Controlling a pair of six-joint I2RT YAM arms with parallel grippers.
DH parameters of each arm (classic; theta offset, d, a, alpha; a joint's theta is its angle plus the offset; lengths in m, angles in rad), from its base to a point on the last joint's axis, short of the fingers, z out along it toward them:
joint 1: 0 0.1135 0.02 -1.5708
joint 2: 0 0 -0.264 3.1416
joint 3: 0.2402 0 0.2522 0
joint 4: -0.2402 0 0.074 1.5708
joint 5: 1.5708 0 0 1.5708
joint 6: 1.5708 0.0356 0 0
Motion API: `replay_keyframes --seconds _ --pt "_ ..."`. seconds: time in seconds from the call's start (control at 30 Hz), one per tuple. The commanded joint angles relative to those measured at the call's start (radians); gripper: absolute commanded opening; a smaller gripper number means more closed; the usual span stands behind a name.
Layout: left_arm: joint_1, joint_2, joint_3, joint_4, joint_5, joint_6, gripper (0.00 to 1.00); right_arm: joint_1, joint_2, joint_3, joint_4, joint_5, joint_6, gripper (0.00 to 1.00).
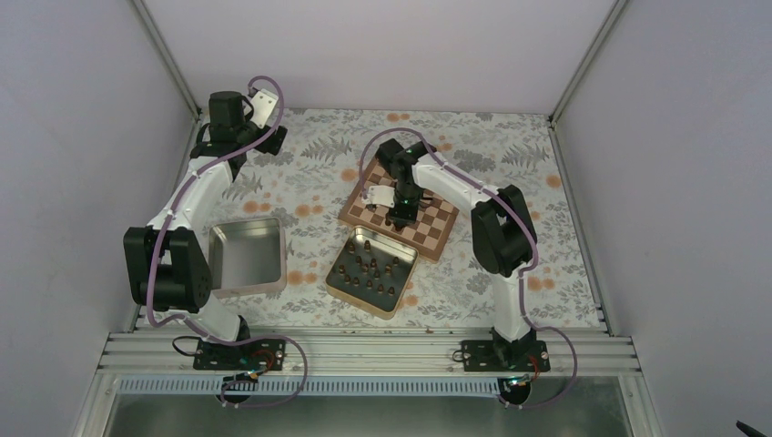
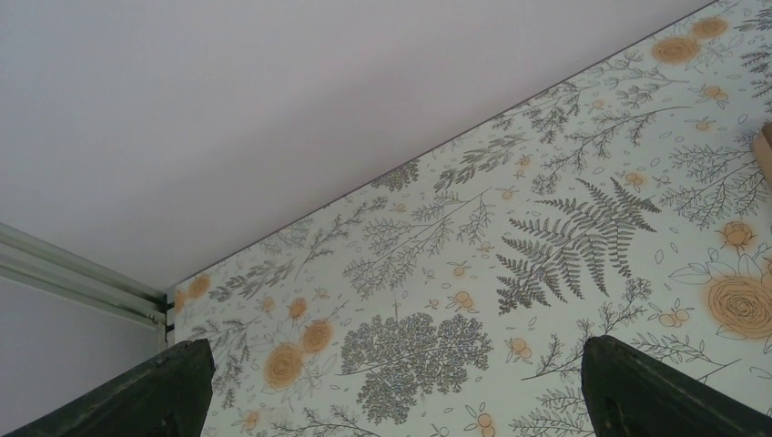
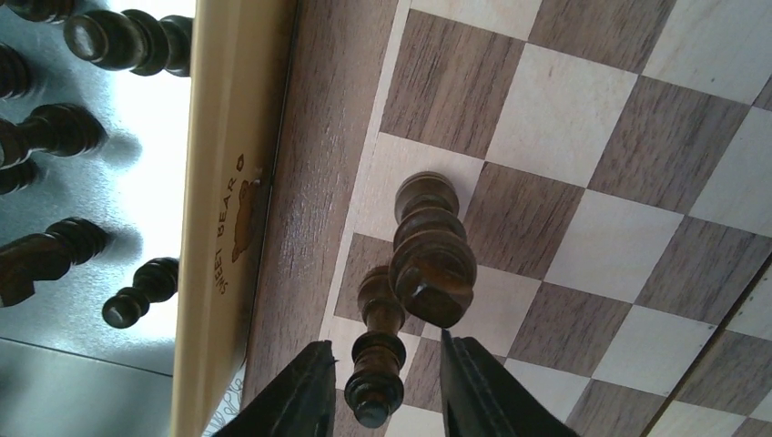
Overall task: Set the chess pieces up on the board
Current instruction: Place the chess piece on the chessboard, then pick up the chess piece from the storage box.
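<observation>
Right tool astride tall chess piece, tin beside board

- The board lies on the surface, right of centre.
- A tin sits just before the board's near edge, with chess pieces in it.
- A second tin lies well left of the first, beside the left arm.
- Two tall pieces stand on the board, close together, near the edge by the tin.
- One of them stands between the fingers of the right gripper, a gap on each side.
- The left gripper hangs over the surface's far left corner.
</observation>
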Motion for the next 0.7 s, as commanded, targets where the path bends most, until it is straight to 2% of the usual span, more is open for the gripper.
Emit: replay_keyframes --seconds 0.0,0.13,0.37,0.67 --pt "0.002 -0.006 0.008 -0.012 0.016 0.012 1.0 0.002 -0.035 -0.008 0.008 0.007 0.008 0.34" --pt "0.003 -0.009 0.013 -0.014 0.013 0.009 1.0 -0.005 -0.082 -0.011 0.013 0.019 0.027 0.41" --pt "0.003 -0.026 0.013 -0.013 0.004 0.007 1.0 -0.009 -0.219 -0.045 -0.012 0.054 0.072 0.42" --pt "0.003 -0.032 0.012 -0.014 0.008 0.001 1.0 0.115 -0.251 -0.14 -0.008 -0.004 0.119 0.41"
